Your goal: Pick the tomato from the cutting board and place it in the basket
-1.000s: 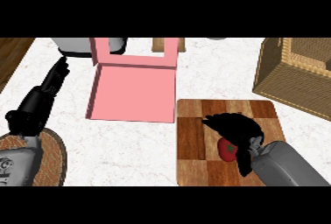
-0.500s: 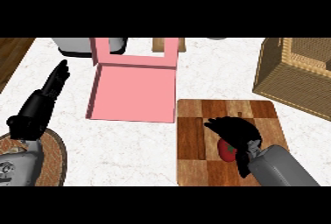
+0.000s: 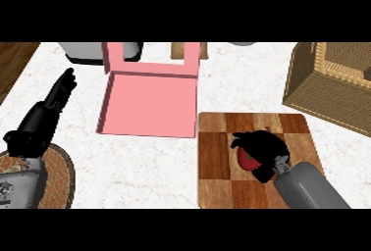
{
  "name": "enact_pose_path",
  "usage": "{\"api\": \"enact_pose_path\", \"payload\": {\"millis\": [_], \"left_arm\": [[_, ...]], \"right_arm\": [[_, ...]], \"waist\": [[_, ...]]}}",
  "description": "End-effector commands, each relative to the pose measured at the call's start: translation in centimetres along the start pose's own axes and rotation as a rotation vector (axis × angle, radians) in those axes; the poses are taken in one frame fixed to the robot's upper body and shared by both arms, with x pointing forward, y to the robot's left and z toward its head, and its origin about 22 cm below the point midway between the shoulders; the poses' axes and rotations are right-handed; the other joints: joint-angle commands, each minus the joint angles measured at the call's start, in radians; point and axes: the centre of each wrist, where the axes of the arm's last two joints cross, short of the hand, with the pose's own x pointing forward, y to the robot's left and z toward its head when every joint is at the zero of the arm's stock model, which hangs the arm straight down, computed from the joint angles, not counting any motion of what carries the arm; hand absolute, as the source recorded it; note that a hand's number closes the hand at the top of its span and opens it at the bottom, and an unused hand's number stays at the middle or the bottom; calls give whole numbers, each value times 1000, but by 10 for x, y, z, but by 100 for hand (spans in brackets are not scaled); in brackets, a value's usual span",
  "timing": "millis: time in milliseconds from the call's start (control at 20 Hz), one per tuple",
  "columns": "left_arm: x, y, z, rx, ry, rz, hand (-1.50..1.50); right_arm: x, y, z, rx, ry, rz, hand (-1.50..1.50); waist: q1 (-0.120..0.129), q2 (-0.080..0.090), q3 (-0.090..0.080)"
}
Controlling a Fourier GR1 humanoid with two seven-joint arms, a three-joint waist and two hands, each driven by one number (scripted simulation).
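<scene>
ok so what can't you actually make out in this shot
Head view only:
- tomato: mostly hidden under the curled right hand; only a red patch shows, so whether it rests on the cutting board cannot be told.
- basket: cut off by the right edge; its inside is barely seen.
- grey object at the top: cut off by the upper edge, unidentifiable.
- round woven mat: partly covered by the left forearm.
</scene>
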Motion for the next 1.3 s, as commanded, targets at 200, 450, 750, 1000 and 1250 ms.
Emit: {"api": "enact_pose_path", "payload": {"millis": [200, 450, 750, 1000, 1250], "left_arm": [[11, 8, -4, 19, -14, -17, 0], [10, 10, 4, 19, 7, 1, 0], [4, 19, 10, 77, 16, -10, 0], [7, 8, 8, 57, -10, 7, 0], [3, 8, 8, 30, 3, -6, 0]], "right_arm": [[-22, 21, -11, 26, -48, 64, 150], [-78, 22, 16, -96, 52, 39, 150], [-243, -7, 134, -350, 545, -196, 150], [-302, -10, 209, -570, 714, -283, 150], [-324, -18, 248, -983, 633, -431, 150]], "waist": [[1, 8, 5], [-8, 7, 5], [-84, 25, 18], [-26, 34, 19], [-29, 24, 21]]}}
